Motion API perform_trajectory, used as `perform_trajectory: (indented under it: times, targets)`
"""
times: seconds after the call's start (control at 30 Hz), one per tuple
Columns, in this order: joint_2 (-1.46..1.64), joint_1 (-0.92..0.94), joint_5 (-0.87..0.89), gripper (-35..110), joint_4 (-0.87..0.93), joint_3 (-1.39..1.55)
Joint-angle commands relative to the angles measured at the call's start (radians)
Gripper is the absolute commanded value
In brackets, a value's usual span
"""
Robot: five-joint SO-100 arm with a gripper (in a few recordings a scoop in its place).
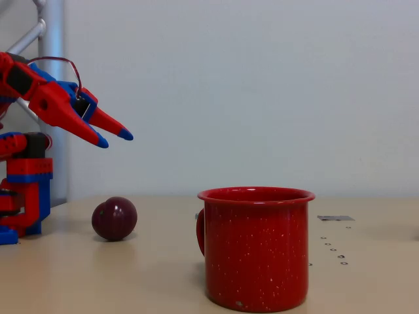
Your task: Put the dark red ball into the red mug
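Mug (256, 252): bright red, fine white speckles. Ball (114, 218): glossy dark maroon. Gripper (114, 138): red with blue fingertips. Table (78, 275): pale beige. Wall (262, 91): off-white.

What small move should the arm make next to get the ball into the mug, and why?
Probably lower the end effector toward the ball. Its fingers hang wide apart and empty in the air above the ball, which sits untouched on the table, left of the mug in the fixed view. Nothing can be carried until the ball is grasped.
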Motion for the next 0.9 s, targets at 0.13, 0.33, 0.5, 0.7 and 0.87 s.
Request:
perform_trajectory:
  times: [0.13, 0.33, 0.5, 0.7, 0.87]
  targets:
    - [-0.058, 0.041, -0.115, 36, -0.199, 0.063]
    - [-0.23, 0.074, -0.23, 36, -0.219, 0.072]
    - [-0.327, 0.084, -0.25, 36, -0.229, 0.075]
    - [-0.387, 0.086, -0.264, 36, -0.239, 0.094]
    - [-0.479, 0.094, -0.268, 37, -0.245, 0.091]
